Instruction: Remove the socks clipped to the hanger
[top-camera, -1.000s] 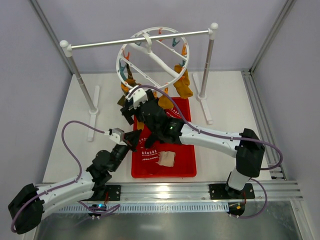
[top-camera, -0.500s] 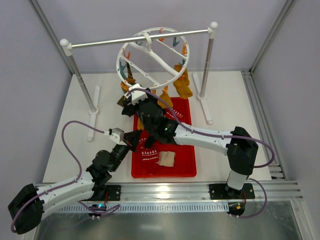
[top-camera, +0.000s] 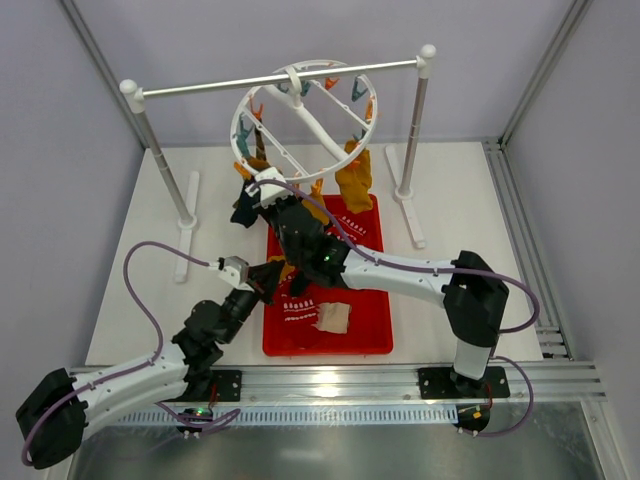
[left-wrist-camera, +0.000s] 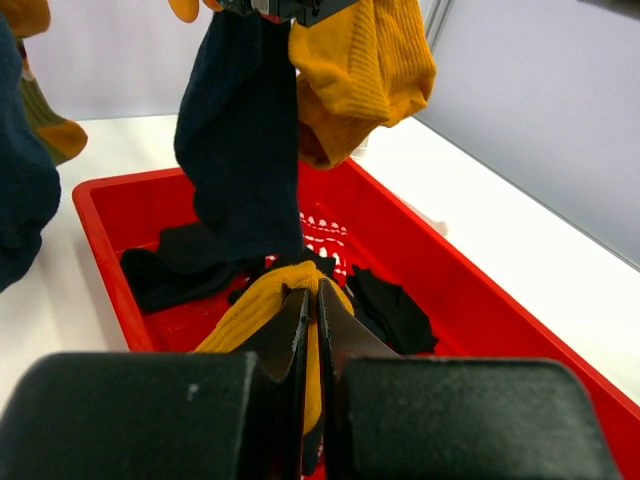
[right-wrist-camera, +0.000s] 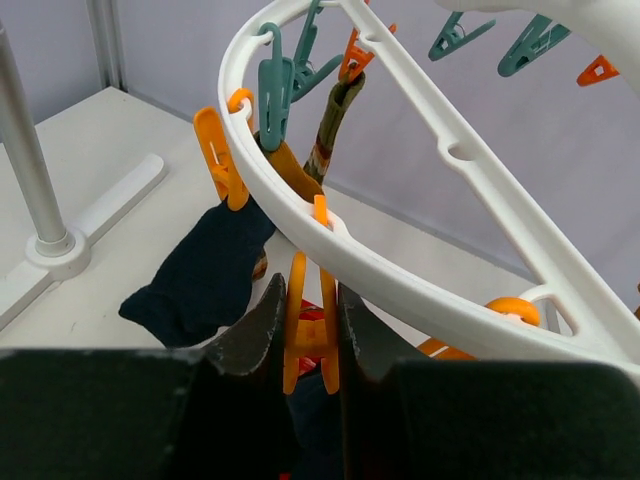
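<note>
The white ring hanger (top-camera: 300, 112) hangs from the bar, with orange and teal clips round its rim (right-wrist-camera: 400, 270). Still clipped to it are a navy sock (right-wrist-camera: 200, 275), an olive sock (right-wrist-camera: 335, 125) and mustard-yellow socks (top-camera: 355, 183). At the ring's lower rim my right gripper (right-wrist-camera: 309, 290) is shut on an orange clip (right-wrist-camera: 310, 335), one finger on each side of it. My left gripper (left-wrist-camera: 310, 292) is low over the red tray (left-wrist-camera: 470, 300), shut on a mustard-yellow sock (left-wrist-camera: 255, 310). Another navy sock (left-wrist-camera: 245, 150) and a mustard-yellow sock (left-wrist-camera: 360, 70) hang just in front of it.
The silver bar (top-camera: 200, 87) rests on two white-capped posts with flat feet on the table. In the red tray (top-camera: 372, 340) lie dark socks, red patterned socks (top-camera: 298, 308) and a pale beige sock (top-camera: 333, 318). Grey walls enclose the table.
My right gripper closed from wide open onto the orange clip and shifted slightly up and toward the ring. The hanger tilted and its socks swung. The left arm stayed put.
</note>
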